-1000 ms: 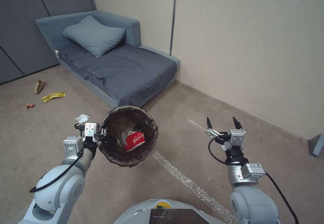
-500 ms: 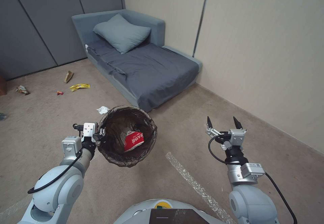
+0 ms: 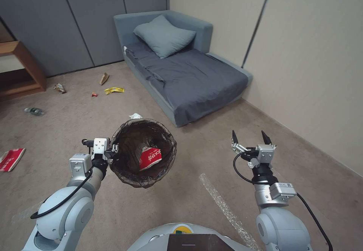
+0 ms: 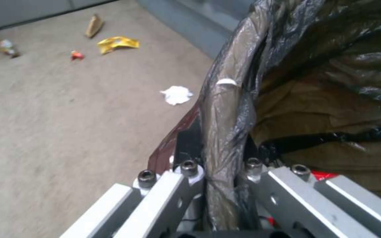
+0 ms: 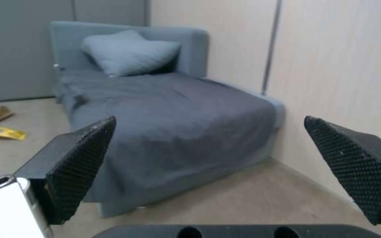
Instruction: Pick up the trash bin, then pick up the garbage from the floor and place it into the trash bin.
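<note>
My left hand (image 3: 112, 152) is clamped on the rim of the trash bin (image 3: 166, 160), holding it up off the floor (image 3: 56, 130), with a red-and-white packet (image 3: 150, 158) inside. Right hand (image 3: 249, 138) is out front, spread wide with nothing in it. White tissue (image 3: 135, 115) lies just past the bin; a yellow wrapper (image 3: 114, 90) and brown scrap (image 3: 103, 78) lie further off by the sofa bed (image 3: 189, 73).

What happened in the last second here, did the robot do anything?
The whole view swung left: the robot turned, so more floor litter and a wooden shelf came into sight. Nothing itself moved. The left gripper stays clamped on the trash bin rim, red packet inside; the right gripper stays open, empty.
</note>
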Controlling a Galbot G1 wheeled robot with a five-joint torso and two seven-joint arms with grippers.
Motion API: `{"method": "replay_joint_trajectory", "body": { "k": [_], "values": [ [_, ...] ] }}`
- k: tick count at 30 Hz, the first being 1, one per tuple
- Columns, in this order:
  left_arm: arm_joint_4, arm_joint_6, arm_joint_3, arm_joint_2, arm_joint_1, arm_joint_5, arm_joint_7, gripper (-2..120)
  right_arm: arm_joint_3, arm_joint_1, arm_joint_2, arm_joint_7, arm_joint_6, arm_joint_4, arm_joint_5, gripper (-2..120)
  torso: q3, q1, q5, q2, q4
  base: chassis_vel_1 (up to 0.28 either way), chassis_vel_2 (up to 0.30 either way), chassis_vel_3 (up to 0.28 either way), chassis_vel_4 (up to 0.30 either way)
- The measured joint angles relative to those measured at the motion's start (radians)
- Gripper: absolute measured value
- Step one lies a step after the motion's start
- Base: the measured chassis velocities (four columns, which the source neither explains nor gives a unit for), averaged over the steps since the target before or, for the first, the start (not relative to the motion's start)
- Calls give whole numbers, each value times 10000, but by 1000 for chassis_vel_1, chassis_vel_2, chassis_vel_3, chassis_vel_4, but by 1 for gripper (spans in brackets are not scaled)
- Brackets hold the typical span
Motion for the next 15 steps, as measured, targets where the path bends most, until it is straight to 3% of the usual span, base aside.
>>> {"method": "replay_joint_trajectory", "body": {
  "k": [15],
  "values": [
    [-79,-2,4,-54,69,26,6,2,-62,-7,-4,48,-38,6,-12,100,0,0,0,0,1,87,85,80,81]
  ]
}}
